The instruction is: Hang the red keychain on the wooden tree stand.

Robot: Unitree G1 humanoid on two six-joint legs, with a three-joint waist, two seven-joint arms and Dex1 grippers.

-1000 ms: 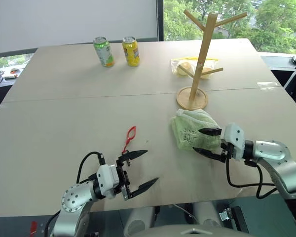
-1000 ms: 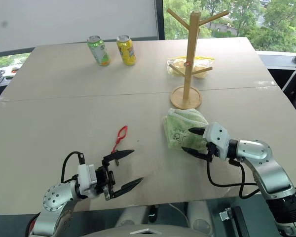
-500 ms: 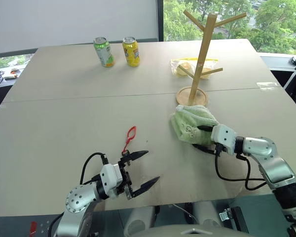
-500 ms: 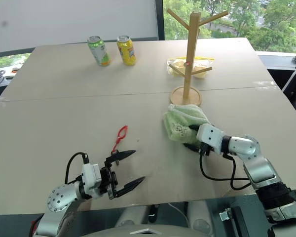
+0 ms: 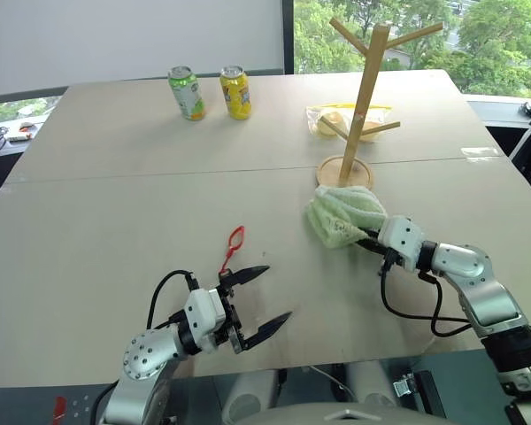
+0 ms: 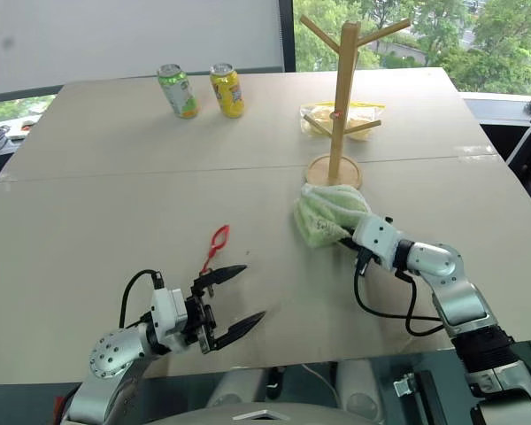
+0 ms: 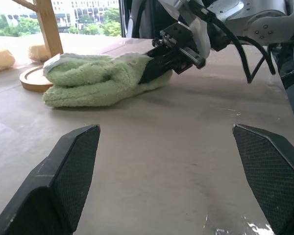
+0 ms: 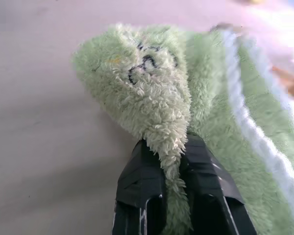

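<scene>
The left tool is nearest, low over the front edge of the desk. Its two black fingers are spread wide and hold nothing.

Just past the upper finger of the left tool lies the red keychain. It rests flat on the desk, close to the tool but not touching it. Its loop end points away from the tool.

Off to the right of the left tool, and a bit farther back, is the right tool. Its fingers are pressed together on a fold of the green towel. A bit of the fluffy cloth sits pinched between them. The towel has a small black drawing stitched on it.

Right behind the towel, farther from the right tool, stands the wooden tree stand. Its round base sits just beside the towel's far edge. Its pegs are bare.

Behind the stand lies a clear bag with something yellow in it.

Far back, well away from both tools, stand a green can and a yellow can, side by side.
</scene>
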